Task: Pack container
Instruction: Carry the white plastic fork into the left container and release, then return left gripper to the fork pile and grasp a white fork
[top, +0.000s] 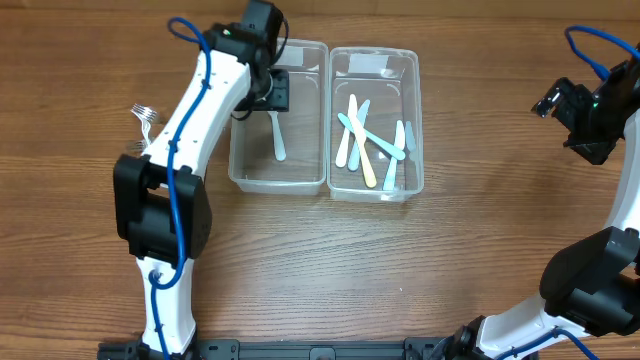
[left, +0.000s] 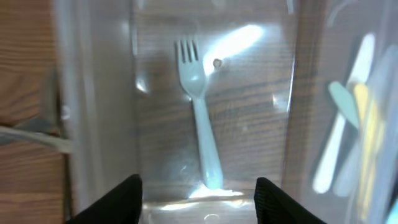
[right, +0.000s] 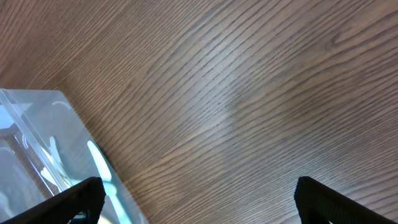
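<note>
One pale-blue plastic fork (left: 200, 112) lies flat in L clear tub (top: 245, 175), approx 11 o'clock on surface (top: 330, 270), tines to 12. Prob. light, stiff, slick; pinch mid-handle. L jaws part-open over fork, holding nothing. R jaws wide, empty, 3 o'clock.

Just ahead of left gripper (left: 198, 202): fork (left: 200, 124), flat on floor of left container (left: 93, 74), tines pointing away. To gripper's right, just beside: right container (left: 303, 74) holding piled utensils (left: 348, 137). To gripper's left, outside on table (left: 25, 62): second fork (top: 146, 112).
</note>
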